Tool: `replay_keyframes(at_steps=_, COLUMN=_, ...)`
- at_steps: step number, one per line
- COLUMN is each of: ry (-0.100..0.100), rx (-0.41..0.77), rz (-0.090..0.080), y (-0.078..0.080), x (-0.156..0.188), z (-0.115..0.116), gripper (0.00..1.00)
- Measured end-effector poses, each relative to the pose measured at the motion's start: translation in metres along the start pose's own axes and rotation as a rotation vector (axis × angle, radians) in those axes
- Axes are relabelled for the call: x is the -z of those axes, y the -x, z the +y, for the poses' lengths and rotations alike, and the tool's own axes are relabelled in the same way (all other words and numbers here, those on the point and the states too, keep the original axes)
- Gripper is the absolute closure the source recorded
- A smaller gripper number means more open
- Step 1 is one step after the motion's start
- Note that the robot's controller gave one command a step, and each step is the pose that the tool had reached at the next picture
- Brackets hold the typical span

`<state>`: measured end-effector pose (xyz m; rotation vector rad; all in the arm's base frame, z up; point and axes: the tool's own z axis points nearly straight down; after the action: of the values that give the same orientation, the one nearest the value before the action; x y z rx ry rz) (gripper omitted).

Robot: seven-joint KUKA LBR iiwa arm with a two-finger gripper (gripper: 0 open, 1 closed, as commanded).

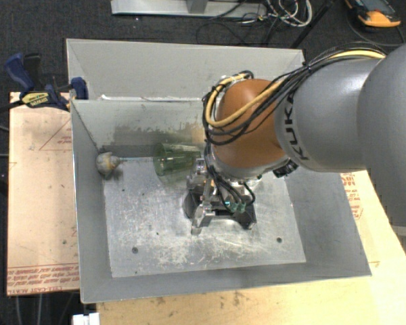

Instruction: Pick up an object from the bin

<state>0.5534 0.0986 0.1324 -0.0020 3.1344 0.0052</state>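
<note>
My gripper [222, 222] hangs low over the middle of the bin floor. Its two fingers stand apart and open, with bare metal floor between them. A clear green plastic cup [174, 160] lies on its side just behind and to the left of the gripper, against the back wall, apart from the fingers. A small round grey-beige ball [107, 162] rests in the bin's back left corner, far from the gripper.
The arm with its orange cover and cables reaches in from the right and hides the bin's back right part. The scratched floor runs bare to the front and left of the gripper.
</note>
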Motion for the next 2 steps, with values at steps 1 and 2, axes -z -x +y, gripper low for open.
replay_keyframes(at_steps=1, ry=0.000, rx=-0.002, rz=0.000, y=0.000, x=0.002, z=-0.001, gripper=0.00)
replay_keyframes(at_steps=2, ry=0.004, rx=0.079, rz=-0.015, y=0.024, x=-0.019, z=-0.013, gripper=0.00)
